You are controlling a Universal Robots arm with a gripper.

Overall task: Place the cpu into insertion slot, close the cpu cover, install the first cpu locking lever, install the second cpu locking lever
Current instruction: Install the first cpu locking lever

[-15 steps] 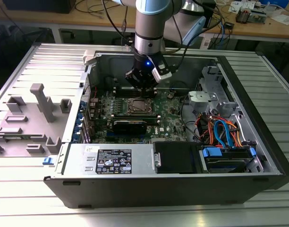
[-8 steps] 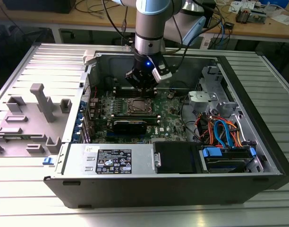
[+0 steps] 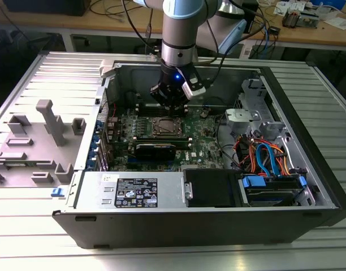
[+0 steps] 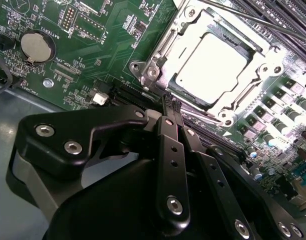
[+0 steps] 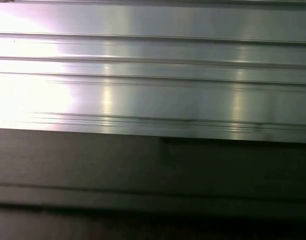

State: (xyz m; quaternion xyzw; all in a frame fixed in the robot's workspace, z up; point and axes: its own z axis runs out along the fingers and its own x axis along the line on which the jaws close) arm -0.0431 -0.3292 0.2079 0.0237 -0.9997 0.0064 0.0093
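- Gripper [image 4: 172, 107], second wrist view: fingers [image 4: 168, 130] pressed together to a narrow tip, nothing held between them; tip poised just beside the socket's near edge, contact not determinable.
- Cpu cover [image 4: 169, 46]: silver frame lying flat over the socket, apparently closed.
- Cpu [image 4: 211, 64]: seated in the insertion slot [image 3: 165, 126], bright top visible through the cover's window.
- Locking levers: thin rods along the socket's sides, latched state not readable.
- Step in hand, as judged: lever work. Advised: closed tip kept narrow, low and square to the lever, clear of the memory slots [image 4: 273, 15].
- Green board [image 3: 210, 148], exterior view: flat in the open case.
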